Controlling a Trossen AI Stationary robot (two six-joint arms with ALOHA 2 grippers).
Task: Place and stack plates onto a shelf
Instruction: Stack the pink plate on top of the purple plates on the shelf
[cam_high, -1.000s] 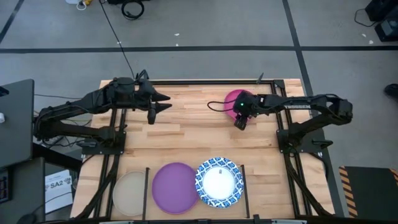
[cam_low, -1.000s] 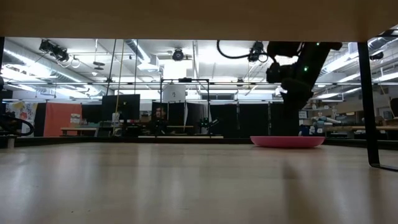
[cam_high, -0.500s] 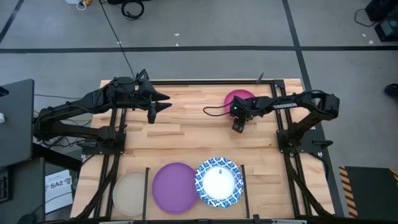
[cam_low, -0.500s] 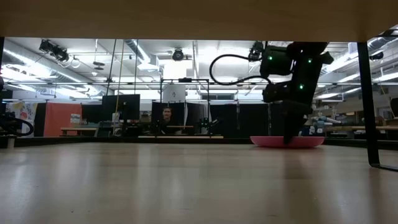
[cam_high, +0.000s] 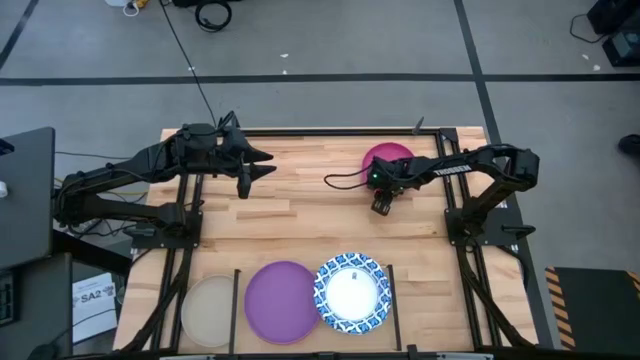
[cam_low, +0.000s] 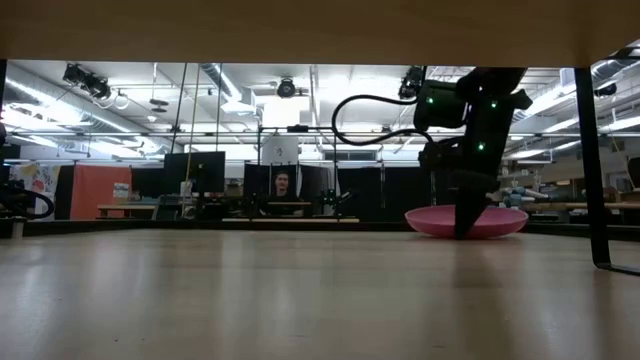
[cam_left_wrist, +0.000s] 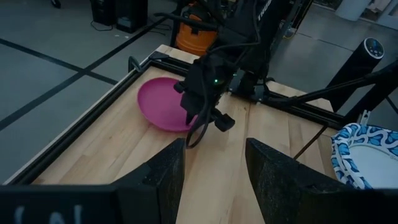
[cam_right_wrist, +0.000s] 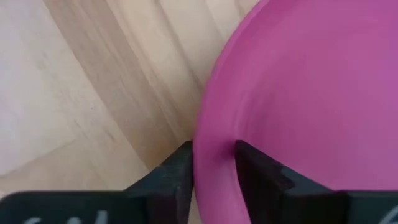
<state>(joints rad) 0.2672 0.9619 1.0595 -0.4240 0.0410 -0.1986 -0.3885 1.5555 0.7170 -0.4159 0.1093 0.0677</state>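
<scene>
The right gripper (cam_right_wrist: 211, 163) is reaching down at the far right of the table (cam_high: 300, 215), its jaws straddling the near rim of the magenta plate (cam_high: 388, 158) and closing on it; in the low view the plate is sitting tilted; the left gripper (cam_high: 257, 167) is hovering over the far left of the table, jaws open and holding nothing; along the near edge, in the shelf (cam_high: 237, 296) bays, a beige plate (cam_high: 208, 309), a purple plate (cam_high: 281, 301) and a blue-rimmed plate (cam_high: 351, 291) are lying side by side.
</scene>
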